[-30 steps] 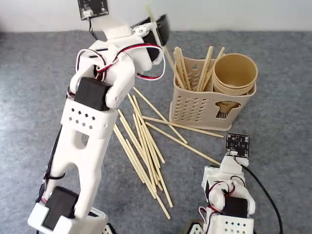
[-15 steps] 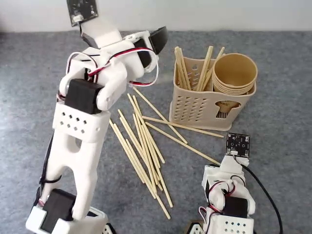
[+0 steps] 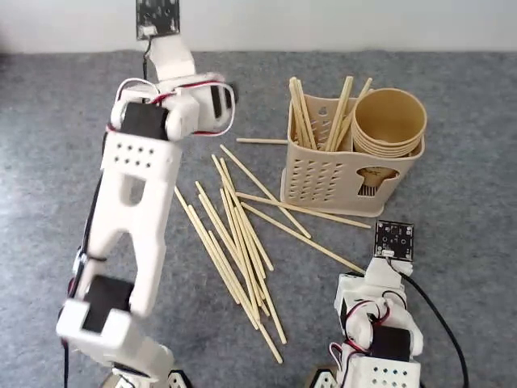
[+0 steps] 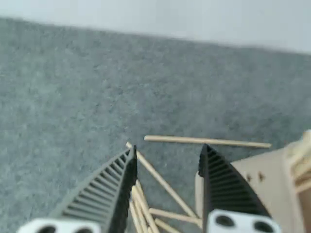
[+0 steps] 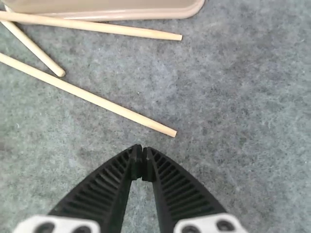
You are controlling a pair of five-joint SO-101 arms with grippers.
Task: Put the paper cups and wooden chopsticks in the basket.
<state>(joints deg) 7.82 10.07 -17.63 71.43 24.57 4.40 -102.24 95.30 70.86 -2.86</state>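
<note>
Your left gripper (image 4: pixel 169 150) gapes empty over slim wooden chopsticks (image 3: pixel 234 234) on fuzzy grey felt (image 3: pixel 460 81), while your right gripper (image 5: pixel 142 148) is pinched closed near the perforated beige basket (image 3: pixel 323 174).

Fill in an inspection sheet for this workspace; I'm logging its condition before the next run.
Surface: grey fibrous mat.
Job's things: basket upright, holding stacked paper cups and several chopsticks; loose chopsticks scattered on the mat beside it, a single chopstick apart.
Clutter: nothing seen.
Grippers: left pincer open, empty, above loose chopsticks; right pincer shut, empty, over the mat.
Cables: wires looped on the left arm; black cable by the right arm.
Surroundings: white wall behind.
</note>
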